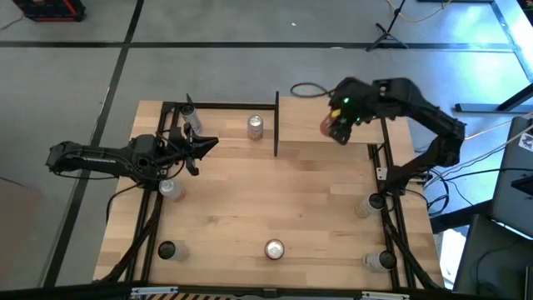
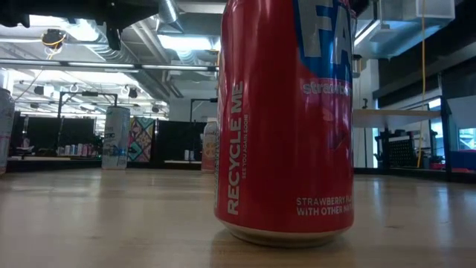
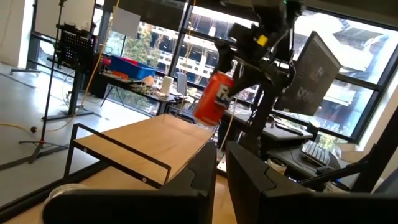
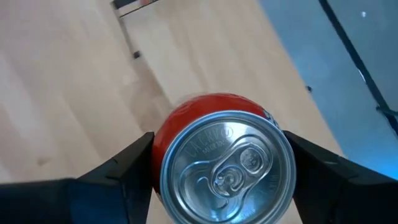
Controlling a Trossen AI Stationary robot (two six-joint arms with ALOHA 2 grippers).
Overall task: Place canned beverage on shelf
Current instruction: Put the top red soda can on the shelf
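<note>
My right gripper (image 1: pixel 336 130) is shut on a red beverage can (image 1: pixel 331 125), held in the air over the middle of the shelf (image 1: pixel 308 143), a pale wood panel with thin black posts. The left wrist view shows that can (image 3: pixel 214 99) tilted above the shelf (image 3: pixel 143 140). My left gripper (image 1: pixel 210 143) waits shut and empty at the table's left, pointing toward the shelf. A second red can (image 2: pixel 286 119) stands upright on its base on the table, right in front of the low view. My right gripper pinches the red can by its two opposite side walls (image 4: pixel 163 163) between its two fingers, close to the can's top end (image 4: pixel 227 165). The fingers (image 4: pixel 127 167) run along the can from its top end. The can is lifted clear of the shelf and tilted.
A silver can (image 1: pixel 255 126) stands left of the shelf's black post (image 1: pixel 276 125). More cans stand at the left (image 1: pixel 171 188), front left (image 1: pixel 166 249), front middle (image 1: pixel 274 248) and right (image 1: pixel 366 205). Black frame rails run along both table sides.
</note>
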